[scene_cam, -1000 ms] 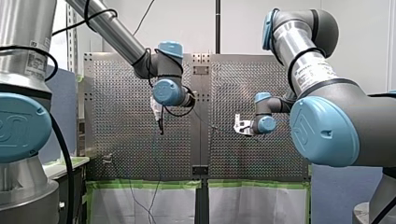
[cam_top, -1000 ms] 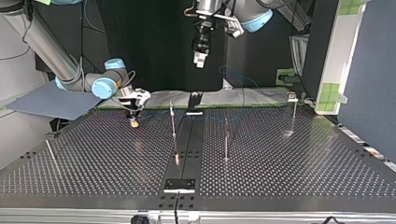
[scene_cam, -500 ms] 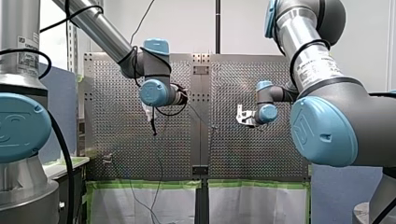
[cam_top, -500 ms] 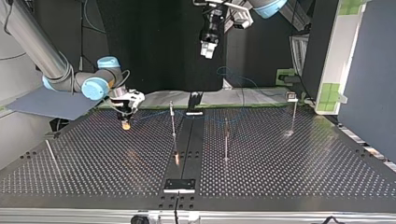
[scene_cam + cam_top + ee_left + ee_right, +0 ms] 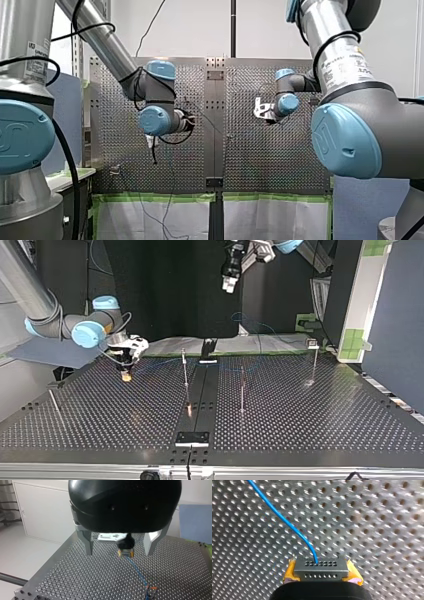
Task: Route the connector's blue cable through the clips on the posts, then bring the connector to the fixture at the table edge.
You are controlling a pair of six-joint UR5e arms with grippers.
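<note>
The black body of my right hand (image 5: 321,576) is covering the near part of the connector (image 5: 321,568) and most of its yellow pads (image 5: 289,573) in the right wrist view, and the blue cable (image 5: 287,522) is running off past the edge ahead of it. In the left wrist view my left hand (image 5: 119,553) is hiding all but the tip of my right hand behind its dark housing. Across the worktop (image 5: 310,415) in the top view the cable is showing too thinly to follow, and my left arm (image 5: 285,245) is being cropped above its hand.
</note>
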